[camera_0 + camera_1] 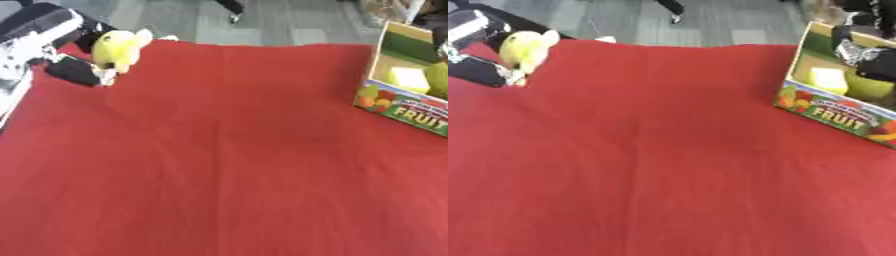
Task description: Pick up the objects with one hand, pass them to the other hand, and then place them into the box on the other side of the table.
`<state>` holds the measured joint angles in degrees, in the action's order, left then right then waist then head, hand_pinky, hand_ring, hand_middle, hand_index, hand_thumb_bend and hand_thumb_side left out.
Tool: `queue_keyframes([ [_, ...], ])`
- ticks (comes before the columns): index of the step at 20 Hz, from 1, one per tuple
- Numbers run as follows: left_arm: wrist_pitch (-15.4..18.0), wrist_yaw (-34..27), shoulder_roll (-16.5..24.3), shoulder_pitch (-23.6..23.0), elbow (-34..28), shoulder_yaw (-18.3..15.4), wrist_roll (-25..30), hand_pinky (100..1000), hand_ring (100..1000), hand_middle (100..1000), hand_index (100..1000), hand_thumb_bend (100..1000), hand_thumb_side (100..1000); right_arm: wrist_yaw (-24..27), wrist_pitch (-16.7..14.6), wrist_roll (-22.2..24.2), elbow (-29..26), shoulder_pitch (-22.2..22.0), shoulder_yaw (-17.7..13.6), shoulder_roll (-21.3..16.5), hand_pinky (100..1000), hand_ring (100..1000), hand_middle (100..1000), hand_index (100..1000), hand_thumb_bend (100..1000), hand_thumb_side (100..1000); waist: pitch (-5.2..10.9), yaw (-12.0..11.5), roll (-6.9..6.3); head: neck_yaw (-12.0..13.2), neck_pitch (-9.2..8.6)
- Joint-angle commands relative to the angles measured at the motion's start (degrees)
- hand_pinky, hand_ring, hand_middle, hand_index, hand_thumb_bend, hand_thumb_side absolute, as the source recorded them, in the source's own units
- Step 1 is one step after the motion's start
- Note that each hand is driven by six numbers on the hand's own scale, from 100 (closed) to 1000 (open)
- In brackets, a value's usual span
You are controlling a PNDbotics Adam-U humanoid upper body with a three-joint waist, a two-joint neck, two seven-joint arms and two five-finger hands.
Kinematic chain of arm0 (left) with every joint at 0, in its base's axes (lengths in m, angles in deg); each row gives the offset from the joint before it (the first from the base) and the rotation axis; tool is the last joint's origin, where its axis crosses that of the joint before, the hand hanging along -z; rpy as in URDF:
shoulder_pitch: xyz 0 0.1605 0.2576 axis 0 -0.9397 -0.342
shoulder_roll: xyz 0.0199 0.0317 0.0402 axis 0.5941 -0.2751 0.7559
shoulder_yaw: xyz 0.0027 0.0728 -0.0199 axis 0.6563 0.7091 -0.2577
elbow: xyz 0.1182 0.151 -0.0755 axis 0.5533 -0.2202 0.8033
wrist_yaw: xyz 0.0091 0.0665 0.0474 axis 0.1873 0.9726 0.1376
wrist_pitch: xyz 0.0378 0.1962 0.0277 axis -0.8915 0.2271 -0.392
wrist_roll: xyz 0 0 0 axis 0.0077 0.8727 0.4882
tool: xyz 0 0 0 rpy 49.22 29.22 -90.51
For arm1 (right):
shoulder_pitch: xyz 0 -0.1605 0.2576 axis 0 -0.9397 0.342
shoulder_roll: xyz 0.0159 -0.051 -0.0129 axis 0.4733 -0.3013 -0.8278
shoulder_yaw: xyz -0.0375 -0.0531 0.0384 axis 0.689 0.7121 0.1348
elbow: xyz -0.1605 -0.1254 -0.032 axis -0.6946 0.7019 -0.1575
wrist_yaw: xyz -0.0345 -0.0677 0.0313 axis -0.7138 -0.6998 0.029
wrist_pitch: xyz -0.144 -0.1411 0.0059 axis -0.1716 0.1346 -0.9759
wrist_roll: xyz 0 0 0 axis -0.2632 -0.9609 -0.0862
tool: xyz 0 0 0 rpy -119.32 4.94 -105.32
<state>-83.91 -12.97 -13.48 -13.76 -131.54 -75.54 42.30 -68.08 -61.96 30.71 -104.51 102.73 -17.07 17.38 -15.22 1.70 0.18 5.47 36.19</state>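
Table: covered edge to edge with a red cloth, creased lightly down the middle; grey floor beyond the far edge.
Yellow plush toy: held in the air by the left hand, well above the table, upright or slightly tilted, a pale ear or tag sticking up at its top right.
Left hand: black, in the air at the far left, just beside and below the yellow plush toy, holding it on its left side; fingers seem wrapped against the toy's lower left, yet blurred.
Left arm: black and white, coming in from the upper left corner above the toy.
Fruit box: cardboard, open at the top, at the far right edge of the table, set askew; printed front wall with fruit pictures and the word FRUIT.
Box contents: a pale yellow block and a yellow-green rounded thing lying side by side inside.
Right hand: black and white, in the air over the fruit box in the right eye view, above the yellow-green thing; fingers too blurred, cannot tell if spread or curled.
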Motion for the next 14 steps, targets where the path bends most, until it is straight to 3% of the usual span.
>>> queue_keyframes([
  [1, 0.3, -1.8, -0.7, 0.3, -1.9, 0.3, -2.5, 710, 583, 467, 504, 100, 176, 1.3, -0.5, 0.6, -4.1, 1.6, 0.2, -2.3, 929, 936, 853, 908, 100, 266, 1.54, -0.1, 0.12, -0.4, 0.28],
  [7, 3.2, -2.5, -5.7, -0.3, -2.3, 1.9, -4.8, 721, 584, 467, 506, 100, 240, 2.7, -1.6, 3.7, -10.8, 4.6, 2.8, -1.7, 920, 926, 842, 892, 100, 188, 1.61, -0.1, 0.36, -0.6, 0.55],
  [14, 6.0, -3.5, -10.3, -0.9, -2.5, 3.1, -6.3, 723, 584, 468, 508, 100, 270, 3.0, -3.1, 8.2, -16.0, 7.7, 6.4, -1.1, 912, 917, 835, 879, 100, 159, 1.65, 0.1, 0.55, -1.1, 0.67],
])
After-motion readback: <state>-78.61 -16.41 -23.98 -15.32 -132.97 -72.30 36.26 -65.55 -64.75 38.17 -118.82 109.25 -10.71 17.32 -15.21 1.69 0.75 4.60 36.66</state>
